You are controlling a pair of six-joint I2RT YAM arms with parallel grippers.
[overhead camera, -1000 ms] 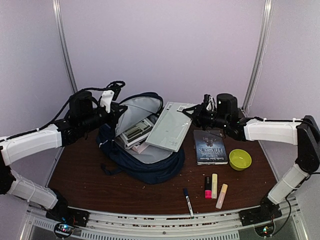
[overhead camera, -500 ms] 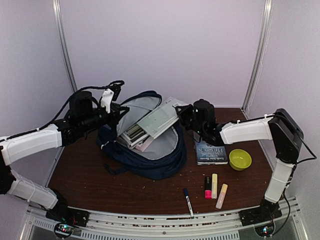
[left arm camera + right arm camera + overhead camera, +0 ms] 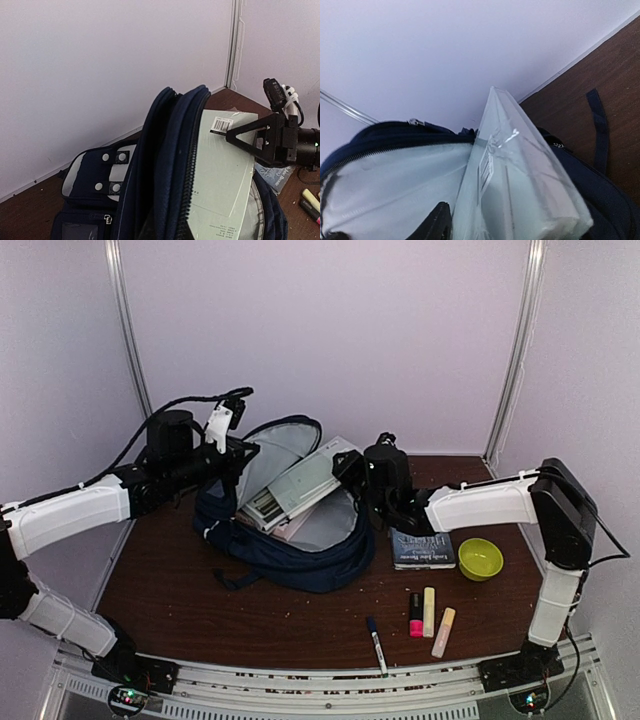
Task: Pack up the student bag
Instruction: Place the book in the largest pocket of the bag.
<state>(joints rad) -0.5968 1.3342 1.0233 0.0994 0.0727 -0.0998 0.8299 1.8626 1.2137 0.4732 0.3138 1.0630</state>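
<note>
Big navy-blue student bag (image 3: 290,550), lying on its back on the brown table (image 3: 180,615), left of centre and toward the far wall. Main compartment unzipped wide, grey lining on full show, front flap standing up at the back-left. Thin white trim stripes on the fabric, plus a whitish patch with round studs near the top in the left wrist view. Dark straps trailing out onto the wood, one at the near-left corner.

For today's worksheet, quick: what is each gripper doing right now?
Left gripper: closed, apparently on the bag rim.
Right gripper: at the book edge; gripping or open cannot be told.
</note>
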